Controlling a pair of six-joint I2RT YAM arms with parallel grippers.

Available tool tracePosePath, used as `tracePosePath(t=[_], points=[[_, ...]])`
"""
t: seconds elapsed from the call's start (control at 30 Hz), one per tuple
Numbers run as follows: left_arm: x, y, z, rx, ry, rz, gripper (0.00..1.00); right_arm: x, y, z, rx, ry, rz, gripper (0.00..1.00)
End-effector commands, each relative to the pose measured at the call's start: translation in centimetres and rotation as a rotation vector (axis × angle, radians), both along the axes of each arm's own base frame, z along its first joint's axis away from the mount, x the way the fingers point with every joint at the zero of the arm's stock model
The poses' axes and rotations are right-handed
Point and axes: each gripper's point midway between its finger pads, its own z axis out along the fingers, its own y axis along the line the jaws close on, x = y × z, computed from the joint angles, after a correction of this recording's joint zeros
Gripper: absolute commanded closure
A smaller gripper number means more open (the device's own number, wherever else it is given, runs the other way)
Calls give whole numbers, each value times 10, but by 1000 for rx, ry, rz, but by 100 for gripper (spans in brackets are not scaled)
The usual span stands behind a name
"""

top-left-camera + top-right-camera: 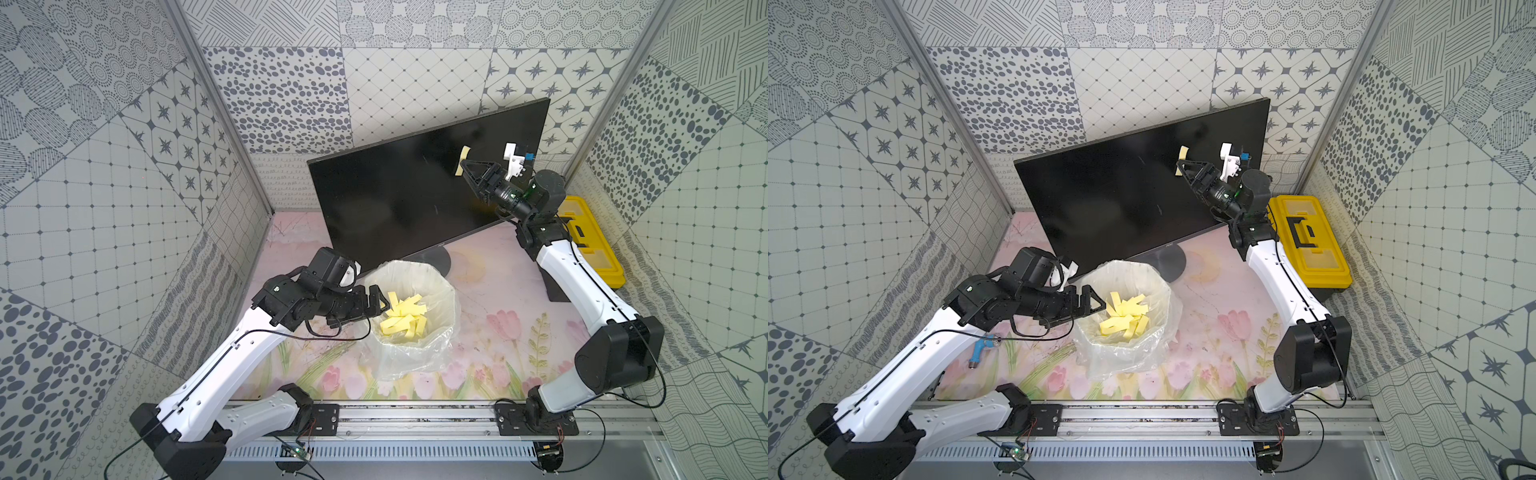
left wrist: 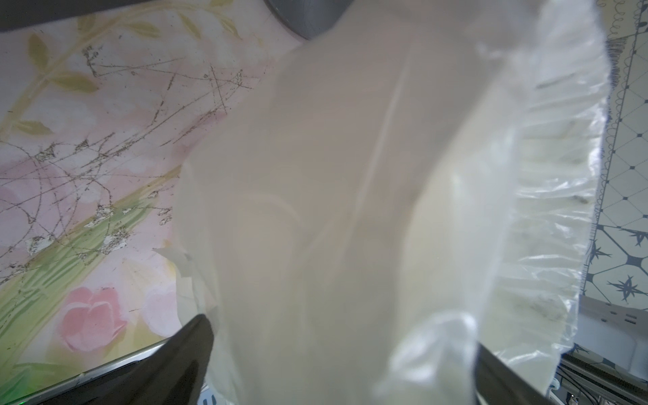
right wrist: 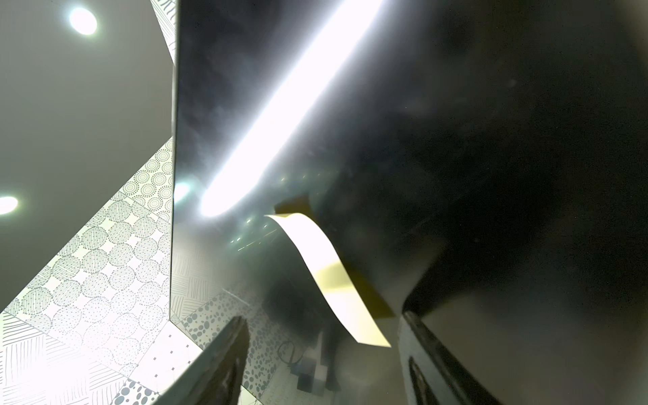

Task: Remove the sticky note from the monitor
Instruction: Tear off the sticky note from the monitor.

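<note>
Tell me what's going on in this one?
The right gripper is up at the monitor, its fingers open around the curled free end of a yellow sticky note still stuck to the screen; nothing is gripped yet. The left gripper sits open at the rim of the lined bin, which already holds a pile of yellow notes.

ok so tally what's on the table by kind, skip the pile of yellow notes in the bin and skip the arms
monitor: 1
sticky note, on the screen: 1
bin with a clear liner: 1
yellow toolbox: 1
small blue tool, seen in a top view only: 1
total: 5
</note>
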Motion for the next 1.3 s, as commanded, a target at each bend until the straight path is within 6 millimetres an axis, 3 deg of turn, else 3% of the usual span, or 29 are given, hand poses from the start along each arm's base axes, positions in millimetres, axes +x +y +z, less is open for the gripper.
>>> tracePosePath(t=[0.0, 0.6, 0.77, 1.27], points=[[0, -4, -1, 1, -11, -22, 1, -2, 1, 20, 18, -63, 16, 29], [0, -4, -2, 4, -11, -20, 1, -9, 11, 25, 16, -78, 61, 34], [0, -3, -3, 4, -9, -20, 1, -9, 11, 25, 16, -80, 65, 43], [0, -4, -3, 5, -12, -23, 1, -12, 10, 21, -11, -72, 62, 90]])
